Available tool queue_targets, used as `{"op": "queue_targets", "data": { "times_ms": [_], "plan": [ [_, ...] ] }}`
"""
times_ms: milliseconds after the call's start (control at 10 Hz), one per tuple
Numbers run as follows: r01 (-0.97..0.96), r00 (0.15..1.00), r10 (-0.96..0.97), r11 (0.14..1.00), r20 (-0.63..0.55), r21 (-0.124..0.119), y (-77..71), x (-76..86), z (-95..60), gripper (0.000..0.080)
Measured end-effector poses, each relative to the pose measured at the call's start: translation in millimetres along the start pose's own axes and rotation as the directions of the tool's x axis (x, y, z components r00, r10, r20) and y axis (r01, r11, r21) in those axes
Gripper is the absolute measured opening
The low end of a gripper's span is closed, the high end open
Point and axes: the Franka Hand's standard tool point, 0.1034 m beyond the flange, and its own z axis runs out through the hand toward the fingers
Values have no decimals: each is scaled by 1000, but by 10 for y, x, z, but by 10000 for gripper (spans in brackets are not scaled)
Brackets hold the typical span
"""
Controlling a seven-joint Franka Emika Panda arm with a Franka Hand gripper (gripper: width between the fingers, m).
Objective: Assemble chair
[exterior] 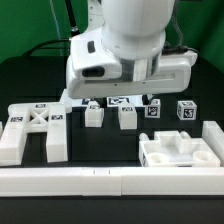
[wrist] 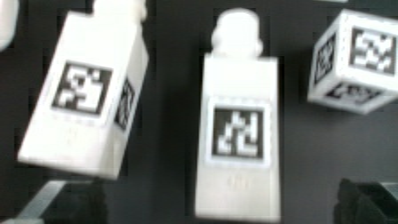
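Legs [wrist: 237,130] apart, dark gaps between, gripper [wrist: 210,205] spread above

exterior view, left to right: X-braced frame [exterior: 35,128] | two legs [exterior: 93,115] | two blocks [exterior: 153,110] | seat piece [exterior: 180,150] before blocks

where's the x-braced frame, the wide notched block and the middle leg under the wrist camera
x-braced frame [exterior: 37,122]: exterior view, crossing of its braces
wide notched block [exterior: 180,150]: exterior view, middle of its top
middle leg [wrist: 237,135]: wrist view, its square tag
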Motion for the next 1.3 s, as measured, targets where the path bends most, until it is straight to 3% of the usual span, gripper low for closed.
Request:
{"op": "queue_targets", "data": {
  "times_ms": [300,400,700,1100,1200,1300],
  "plan": [
    [-2,982,1,1000,189,8,-14,67,25,649],
    [0,963,-3,1000,269,10,-39,39,113,649],
    [14,966,-16,1000,259,9,-40,149,301,649],
    [20,971,-20,1000,237,2,-70,196,356,640],
    [20,971,-20,1000,238,2,-70,196,356,473],
    [21,971,-20,1000,238,2,-72,197,356,473]
  ]
}}
